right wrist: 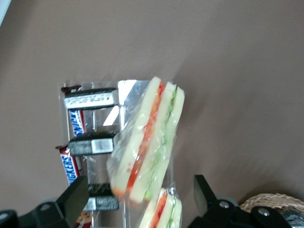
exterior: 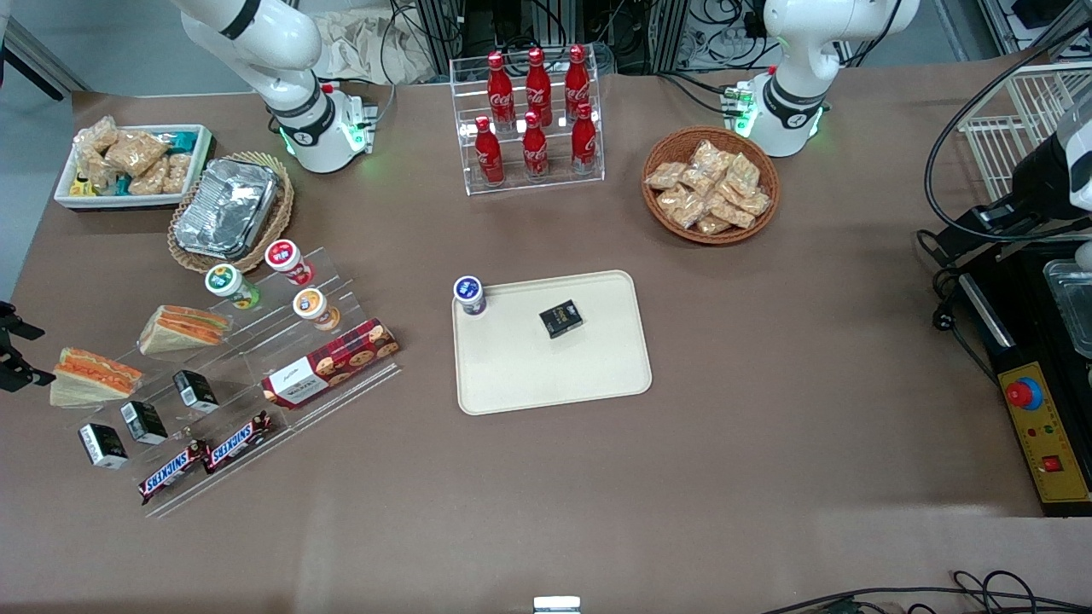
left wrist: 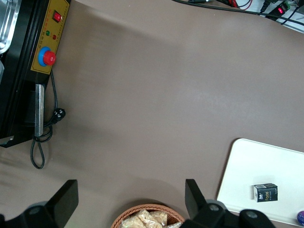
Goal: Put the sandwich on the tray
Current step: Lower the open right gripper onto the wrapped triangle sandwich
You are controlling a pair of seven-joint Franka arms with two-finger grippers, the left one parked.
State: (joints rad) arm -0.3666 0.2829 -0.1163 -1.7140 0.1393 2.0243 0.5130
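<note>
Two wrapped wedge sandwiches sit on the clear acrylic stand [exterior: 256,358] toward the working arm's end of the table. One sandwich [exterior: 90,375] is nearer the front camera, the other sandwich [exterior: 183,328] is farther from it. My gripper [exterior: 10,350] hovers at the table's end beside the nearer one. In the right wrist view the gripper [right wrist: 137,197] is open and empty above both: the nearer sandwich [right wrist: 147,142] and the other sandwich [right wrist: 164,211], which lies between the fingers' line. The cream tray [exterior: 529,375] lies mid-table and shows in the left wrist view [left wrist: 266,166].
A small black box [exterior: 560,318] and a blue-lidded cup [exterior: 469,294] are on the tray. The stand also holds black boxes [exterior: 145,422], Snickers bars [exterior: 205,456], a cookie box [exterior: 331,362] and cups [exterior: 286,260]. A foil container [exterior: 226,209] in a wicker basket is close by.
</note>
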